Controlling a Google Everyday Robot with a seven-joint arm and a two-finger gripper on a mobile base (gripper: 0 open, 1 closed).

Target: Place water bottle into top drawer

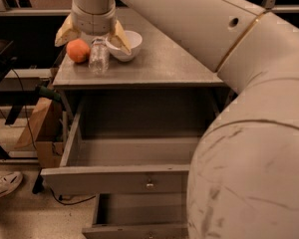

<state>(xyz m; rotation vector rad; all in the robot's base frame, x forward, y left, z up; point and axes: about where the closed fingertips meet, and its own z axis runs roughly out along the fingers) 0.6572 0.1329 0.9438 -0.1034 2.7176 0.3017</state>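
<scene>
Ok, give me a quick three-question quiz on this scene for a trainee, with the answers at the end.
1. True or false: the top drawer stands pulled open.
2. What sits on the cabinet top between the orange fruit and the white bowl? A) water bottle B) mug C) sponge
3. Fill in: the gripper hangs over the water bottle with its fingers ___.
Key: 1 true; 2 A; 3 open.
</scene>
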